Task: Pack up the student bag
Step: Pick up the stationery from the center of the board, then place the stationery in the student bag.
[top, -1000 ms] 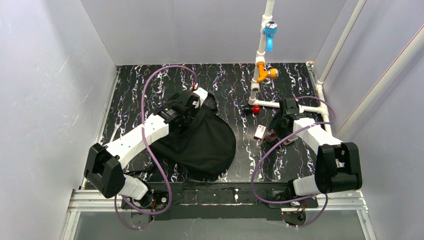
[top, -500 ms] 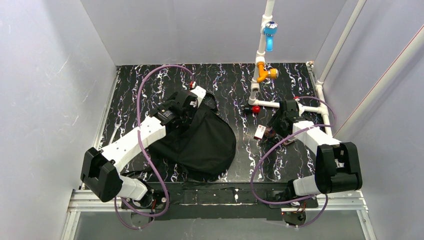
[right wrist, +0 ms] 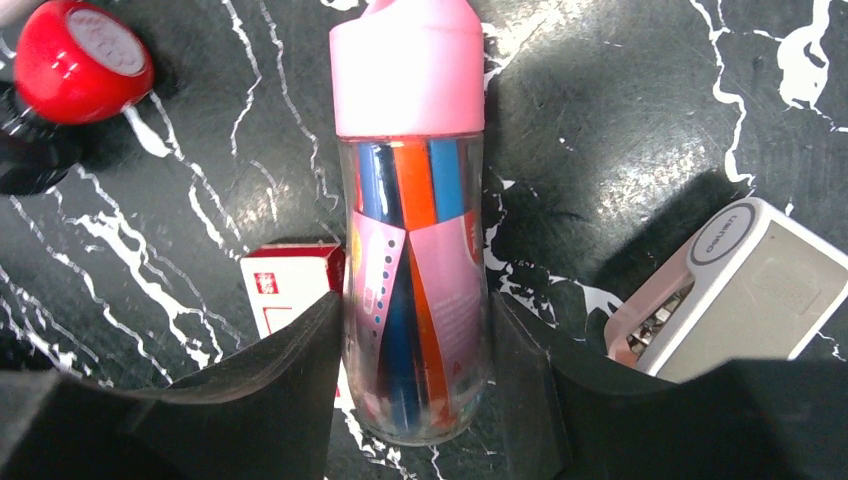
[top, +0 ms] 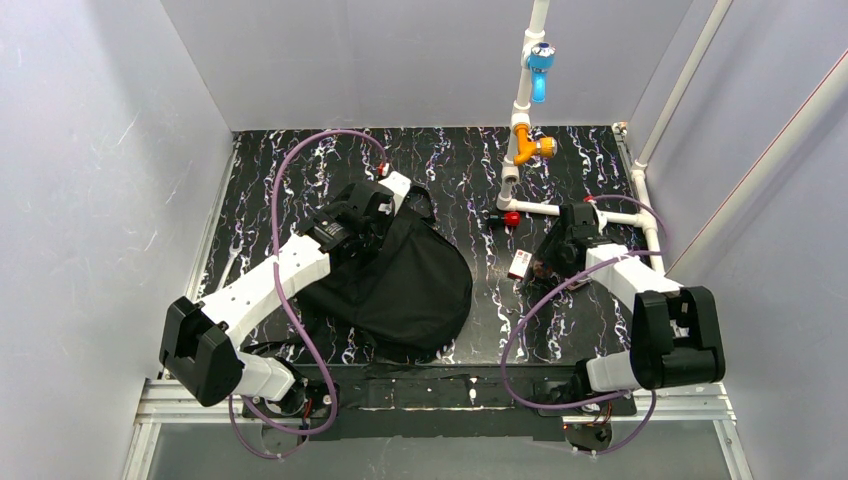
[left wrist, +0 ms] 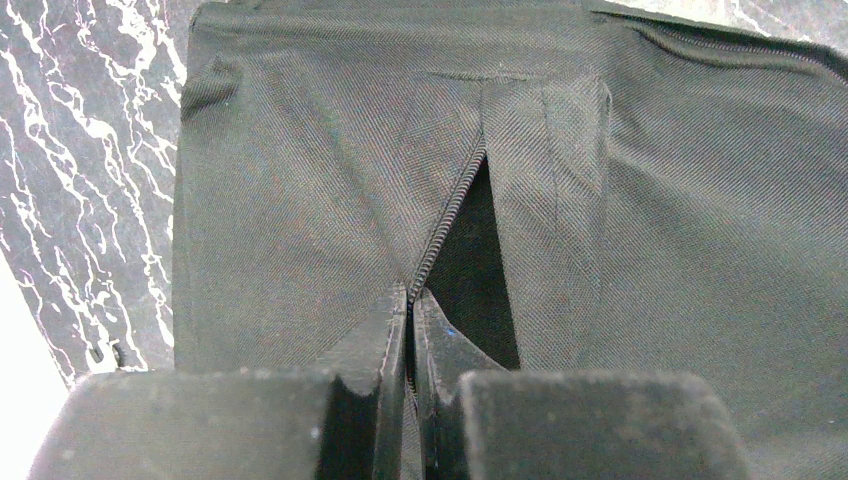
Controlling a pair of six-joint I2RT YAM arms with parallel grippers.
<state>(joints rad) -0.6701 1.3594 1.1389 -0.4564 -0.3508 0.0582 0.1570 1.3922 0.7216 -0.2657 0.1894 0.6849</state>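
Pickup step: left gripper [left wrist: 410, 300] pinched shut on student bag [left wrist: 290, 190] zip edge, right gripper [right wrist: 415, 375] half-closed, clamping pen tube [right wrist: 415, 230] — next, carry it into the opening

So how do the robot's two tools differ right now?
The left tool is pinched shut on the bag at its zipper; the right tool stands wider, fingers against both sides of a pink-capped tube. The left is over the bag, the right over the table. Both are black and gripping something.
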